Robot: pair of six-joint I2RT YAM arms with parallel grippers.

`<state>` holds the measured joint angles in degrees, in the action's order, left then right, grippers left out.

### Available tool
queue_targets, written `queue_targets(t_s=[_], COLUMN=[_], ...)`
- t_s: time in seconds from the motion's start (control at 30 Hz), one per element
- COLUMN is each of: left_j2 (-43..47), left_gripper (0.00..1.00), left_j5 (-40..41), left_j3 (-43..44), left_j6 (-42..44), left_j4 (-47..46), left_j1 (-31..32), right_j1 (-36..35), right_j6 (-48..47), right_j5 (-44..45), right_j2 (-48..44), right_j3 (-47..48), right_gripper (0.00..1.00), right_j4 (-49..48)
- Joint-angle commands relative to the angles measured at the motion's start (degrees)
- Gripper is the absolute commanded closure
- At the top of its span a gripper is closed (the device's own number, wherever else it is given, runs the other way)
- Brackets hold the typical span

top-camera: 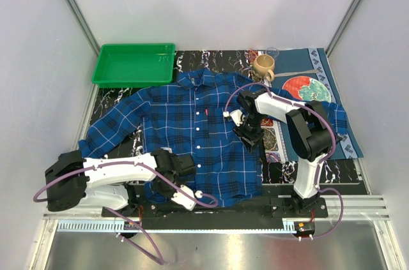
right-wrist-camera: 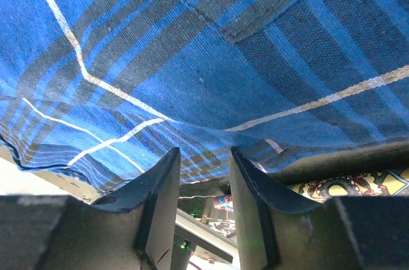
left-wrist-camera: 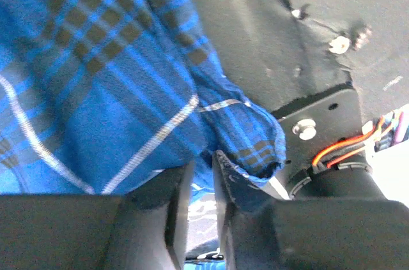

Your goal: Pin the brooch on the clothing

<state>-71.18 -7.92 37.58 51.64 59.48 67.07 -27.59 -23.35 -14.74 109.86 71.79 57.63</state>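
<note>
Left pincer (left-wrist-camera: 203, 161) pinches the near hem of the one plaid shirt (top-camera: 192, 129); right pincer (right-wrist-camera: 203, 155) is open at its right edge. One green tray (top-camera: 134, 64) sits far left.

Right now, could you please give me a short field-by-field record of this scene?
shirt: spread flat, front up, on the dark table
left fingers: at the lower hem, nearly together, hem bunched at tips; grip unclear
right fingers: apart at the shirt's right edge, fabric lifted
brooch: small, red, on the shirt's chest
other items: green tray, mug, plate along the far side
</note>
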Motion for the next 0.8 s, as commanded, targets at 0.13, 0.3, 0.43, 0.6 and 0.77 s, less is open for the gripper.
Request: queue_targets(t_s=[0.13, 0.3, 0.43, 0.6, 0.77], left_j2=[0.42, 1.65, 4.64, 7.01, 10.08], left_gripper=[1.0, 1.0, 1.0, 1.0, 1.0], left_j5=[-0.51, 3.16, 5.37, 3.89, -0.07], left_j3=[5.13, 7.5, 6.63, 7.41, 10.75], left_j6=[5.38, 11.36, 15.24, 18.66, 20.17], left_j4=[10.03, 17.76, 21.2, 26.12, 29.2], left_j1=[1.84, 1.93, 2.01, 2.19, 4.73], right_j1=[-0.44, -0.44, -0.44, -0.36, -0.44], right_j6=[-1.08, -1.96, -2.92, -3.28, -2.75], right_j5=[3.66, 7.35, 9.73, 10.44, 5.62], right_j2=[0.7, 0.44, 0.35, 0.35, -1.58], right_j3=[1.78, 1.43, 0.81, 0.63, 0.63], right_gripper=[0.58, 0.59, 0.6, 0.6, 0.59], right_j4=[-0.94, -1.46, -1.9, -2.08, -0.5])
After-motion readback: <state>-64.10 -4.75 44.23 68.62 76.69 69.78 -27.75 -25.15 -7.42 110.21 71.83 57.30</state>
